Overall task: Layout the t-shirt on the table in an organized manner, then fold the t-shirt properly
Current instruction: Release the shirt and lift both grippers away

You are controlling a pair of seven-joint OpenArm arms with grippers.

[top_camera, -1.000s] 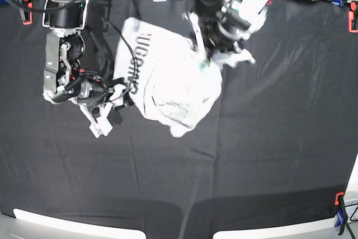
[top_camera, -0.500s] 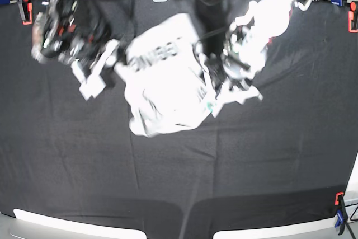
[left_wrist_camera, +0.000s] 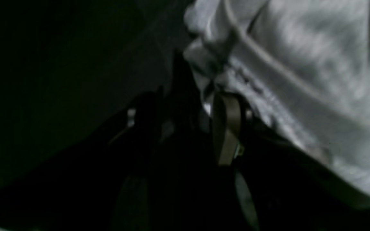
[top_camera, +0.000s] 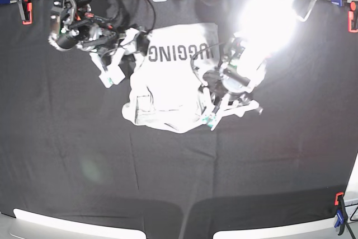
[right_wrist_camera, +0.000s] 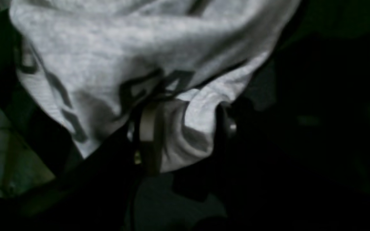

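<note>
The t-shirt (top_camera: 168, 85) is in the far middle part of the table (top_camera: 268, 160), nearer to the far edge than to the near one. It is spread only partly: the upper part is stretched between my two grippers and shows dark block lettering (top_camera: 180, 53), while the lower part hangs in soft folds and wrinkles onto the black cloth.

My right gripper (right_wrist_camera: 181, 128) is at the t-shirt's side toward the far left corner of the table. In the right wrist view, a fold of the light-grey cloth sits between my two fingers (right_wrist_camera: 148, 128), with some of the dark print just above it. This gripper is part open, with the cloth lying between the jaws.

My left gripper (top_camera: 215, 107) is at the opposite side of the t-shirt. In the left wrist view, the hem (left_wrist_camera: 268, 83) lies against one finger (left_wrist_camera: 226, 128), but the picture is dark and blurred, and I cannot tell if the jaws really grip the cloth.

A strong glare (top_camera: 265, 23) hides part of my left arm in the base view. A red clamp (top_camera: 25, 12) is at the far left edge of the table.
</note>
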